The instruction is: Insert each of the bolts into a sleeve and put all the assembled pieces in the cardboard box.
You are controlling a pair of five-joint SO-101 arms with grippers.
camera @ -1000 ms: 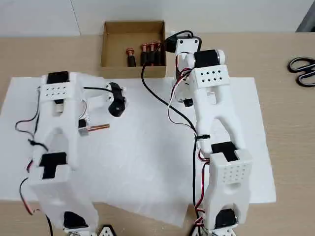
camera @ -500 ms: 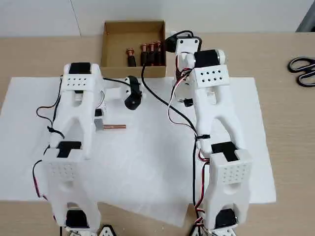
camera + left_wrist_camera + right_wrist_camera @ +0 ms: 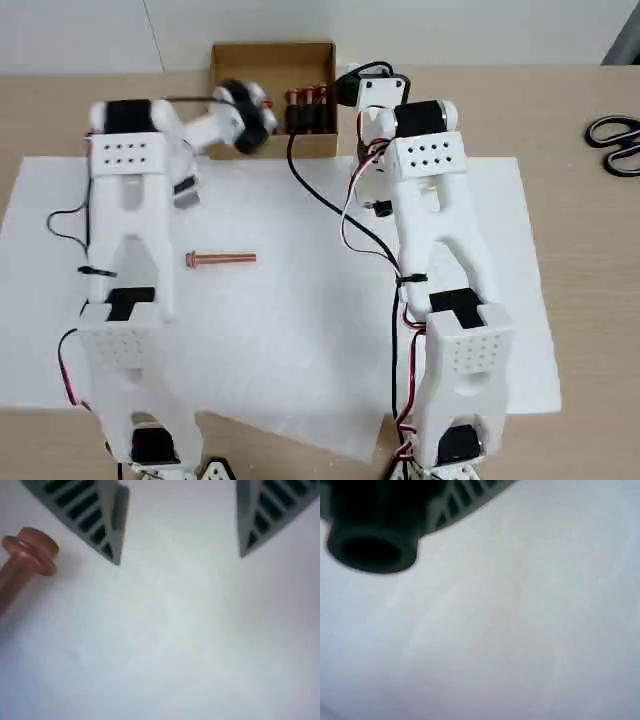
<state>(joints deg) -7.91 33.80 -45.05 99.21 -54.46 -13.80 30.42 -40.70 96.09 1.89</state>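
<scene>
A copper bolt (image 3: 220, 259) lies loose on the white sheet (image 3: 300, 340), its head (image 3: 31, 555) toward the left arm. My left gripper (image 3: 186, 190) hangs open just beyond the bolt's head, toward the box, with nothing between its fingers (image 3: 102, 515). My right gripper (image 3: 380, 207) sits under its arm at mid-table, shut on a black sleeve (image 3: 372, 542) held just above the sheet. The cardboard box (image 3: 270, 48) at the far edge holds assembled pieces (image 3: 308, 110) standing in a row. The left arm's wrist covers part of the box.
Black scissors (image 3: 615, 143) lie on the wooden table at the far right. Wires (image 3: 330, 205) trail across the sheet between the arms. The sheet's near half is bare.
The left gripper carried the bolt a little to the right, let it go on the sheet, and drew back toward the box. The right arm has kept still.
</scene>
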